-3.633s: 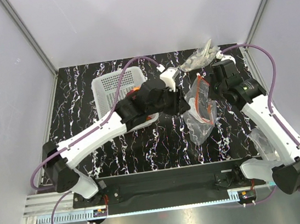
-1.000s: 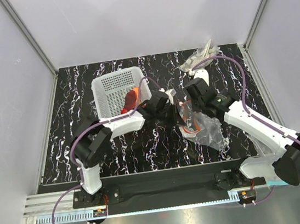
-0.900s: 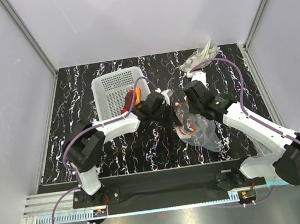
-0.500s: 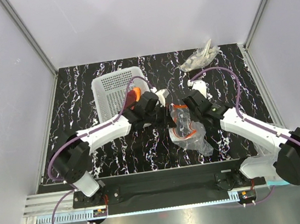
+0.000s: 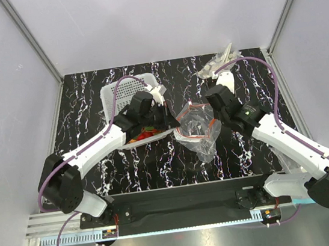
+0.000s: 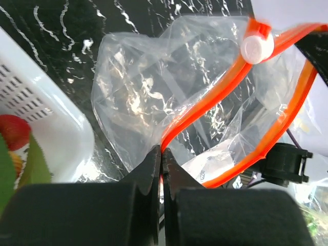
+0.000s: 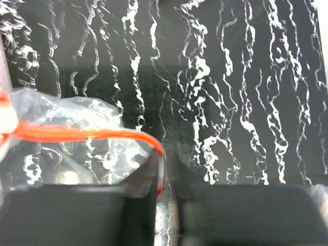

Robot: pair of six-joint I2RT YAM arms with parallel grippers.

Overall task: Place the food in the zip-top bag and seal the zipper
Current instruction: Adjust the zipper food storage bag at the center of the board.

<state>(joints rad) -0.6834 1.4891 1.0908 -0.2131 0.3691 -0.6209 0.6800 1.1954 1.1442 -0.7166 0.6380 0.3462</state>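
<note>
The zip-top bag (image 5: 197, 134) hangs clear between my two grippers just right of the basket. Its mouth is held open in a loop. The orange-red zipper (image 5: 197, 103) rims that loop and carries a white slider (image 6: 256, 46). My left gripper (image 5: 170, 119) is shut on the zipper's left side, which the left wrist view (image 6: 163, 154) shows pinched. My right gripper (image 5: 213, 118) is shut on the bag's right mouth edge (image 7: 162, 177). The food (image 5: 144, 133) lies in the white basket (image 5: 118, 95), partly under my left arm. Red and green pieces (image 6: 14, 132) show there.
A greyish clear plastic wad (image 5: 220, 62) lies at the back right corner. Another clear plastic piece (image 5: 290, 156) sits by the right arm's base. The basket wall (image 6: 46, 115) is close to the left of the bag's mouth.
Both grippers have carried the bag to the left toward the basket. They have moved apart, and the mouth now stands open in a wide loop.
</note>
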